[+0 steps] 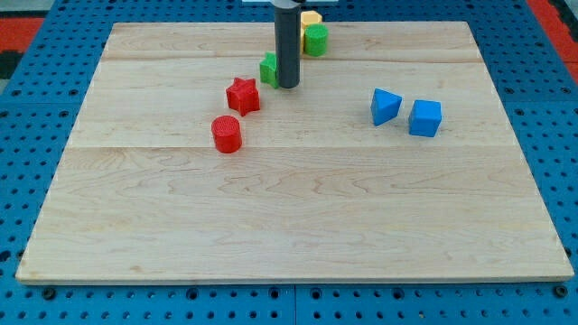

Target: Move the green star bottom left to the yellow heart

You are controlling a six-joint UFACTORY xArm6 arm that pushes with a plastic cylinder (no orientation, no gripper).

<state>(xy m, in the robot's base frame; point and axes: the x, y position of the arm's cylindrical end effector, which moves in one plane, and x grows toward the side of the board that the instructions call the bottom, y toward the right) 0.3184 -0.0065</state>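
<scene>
My tip rests on the board near the view's top centre. A green block, partly hidden by the rod so its shape is unclear, touches the tip's left side. A yellow block, its shape not clear, sits at the view's top just right of the rod. A green round block lies right below the yellow one and touches it.
A red star lies below and left of the tip, and a red cylinder below that. A blue wedge-like block and a blue cube sit at the right. The wooden board lies on a blue pegboard.
</scene>
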